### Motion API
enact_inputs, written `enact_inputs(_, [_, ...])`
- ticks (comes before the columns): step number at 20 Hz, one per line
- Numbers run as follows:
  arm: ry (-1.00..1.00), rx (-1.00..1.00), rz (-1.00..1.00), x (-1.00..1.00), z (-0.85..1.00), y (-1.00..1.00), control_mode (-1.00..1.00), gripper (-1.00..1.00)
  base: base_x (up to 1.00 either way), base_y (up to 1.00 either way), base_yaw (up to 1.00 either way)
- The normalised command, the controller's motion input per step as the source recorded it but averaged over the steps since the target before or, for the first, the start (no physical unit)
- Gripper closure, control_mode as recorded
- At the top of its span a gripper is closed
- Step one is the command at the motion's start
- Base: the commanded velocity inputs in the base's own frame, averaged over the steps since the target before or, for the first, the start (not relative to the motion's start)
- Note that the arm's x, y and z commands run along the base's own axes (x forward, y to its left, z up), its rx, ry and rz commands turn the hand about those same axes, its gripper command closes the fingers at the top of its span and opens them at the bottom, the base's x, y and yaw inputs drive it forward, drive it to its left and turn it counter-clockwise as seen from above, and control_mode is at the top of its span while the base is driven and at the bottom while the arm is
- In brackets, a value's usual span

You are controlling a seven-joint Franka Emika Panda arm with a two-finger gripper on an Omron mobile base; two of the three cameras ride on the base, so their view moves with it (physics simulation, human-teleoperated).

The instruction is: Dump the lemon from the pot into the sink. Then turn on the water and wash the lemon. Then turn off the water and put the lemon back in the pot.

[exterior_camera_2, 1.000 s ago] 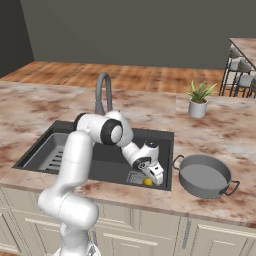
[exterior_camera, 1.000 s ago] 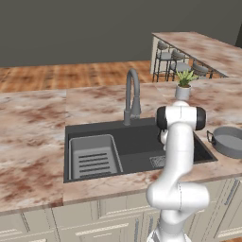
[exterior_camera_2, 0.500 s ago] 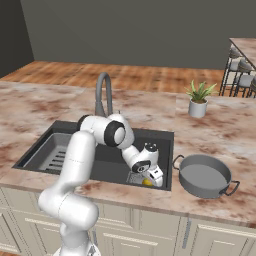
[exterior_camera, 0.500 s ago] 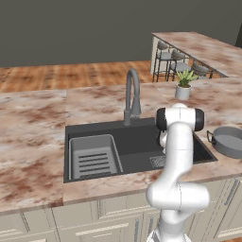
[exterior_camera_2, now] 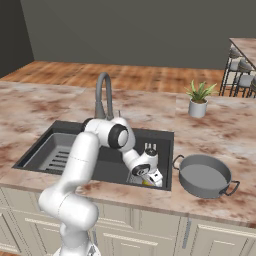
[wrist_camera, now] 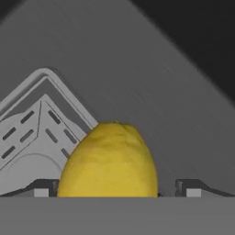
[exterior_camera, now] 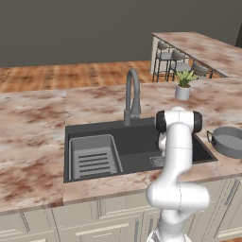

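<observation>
Here the gripper (wrist_camera: 117,193) was lowered into the right part of the sink (exterior_camera_2: 167,145), its jaws spread wide on either side of the lemon (wrist_camera: 110,160), which lay on the basin floor. The fingertips (wrist_camera: 190,188) flanked the fruit, and whether they touched it could not be told. In the hand view the slotted drain cover (wrist_camera: 32,137) lay beyond the lemon to the left. From the right base view, the lemon (exterior_camera_2: 145,182) showed as a yellow spot just beneath the hand, near the sink's front wall. The pot (exterior_camera_2: 204,175) stood upright on the counter (exterior_camera_2: 45,107) just right of the sink, near the potted plant (exterior_camera_2: 198,100). The faucet (exterior_camera: 132,97) rose behind the basin.
</observation>
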Motion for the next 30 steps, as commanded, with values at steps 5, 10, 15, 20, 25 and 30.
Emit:
enact_inputs(5, [0.0, 0.0, 0.02, 0.06, -0.25, 0.0, -1.0, -1.0, 0.0, 0.0, 0.0])
enact_inputs(10, [0.0, 0.0, 0.03, 0.0, -0.26, -0.14, -1.0, -1.0, 0.0, 0.0, 0.0])
enact_inputs(15, [0.0, 0.0, 0.04, 0.0, -0.2, -0.21, -1.0, 1.0, 0.0, 0.0, 0.0])
enact_inputs(20, [-0.03, 0.0, 0.01, -0.08, -0.09, -0.18, -1.0, 1.0, 0.0, 0.0, 0.0])
enact_inputs(25, [-0.1, 0.0, 0.0, -0.23, 0.1, -0.12, -1.0, 1.0, 0.0, 0.0, 0.0])
enact_inputs(30, [-0.12, 0.0, 0.0, -0.19, 0.46, 0.0, -1.0, 1.0, 0.0, 0.0, 0.0])
